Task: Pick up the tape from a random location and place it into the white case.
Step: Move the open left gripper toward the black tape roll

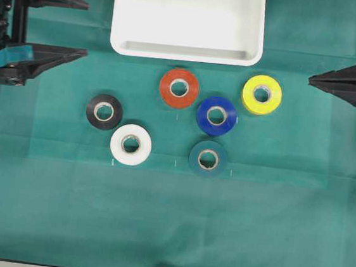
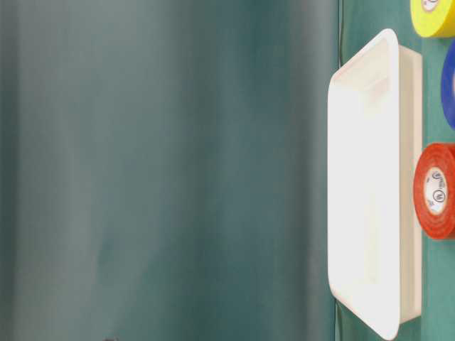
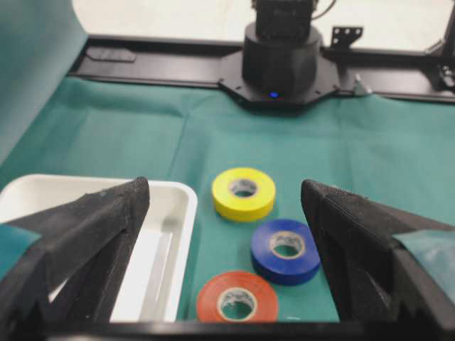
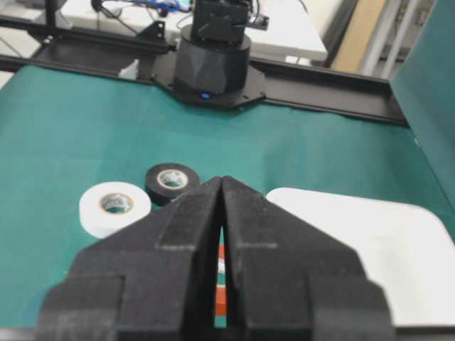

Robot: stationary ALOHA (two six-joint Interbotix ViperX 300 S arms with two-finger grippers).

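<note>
While the tape lay untouched on the surface beside the white roll, short of the white case, the approach was judged underway: left claw spread wide and empty, right claw clenched on nothing. Next, descent over the tape was called for.

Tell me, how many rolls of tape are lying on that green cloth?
6, all below the white case: black far left, white beside it, red nearest the case, blue, teal lowest, yellow far right. None looks hidden.
</note>
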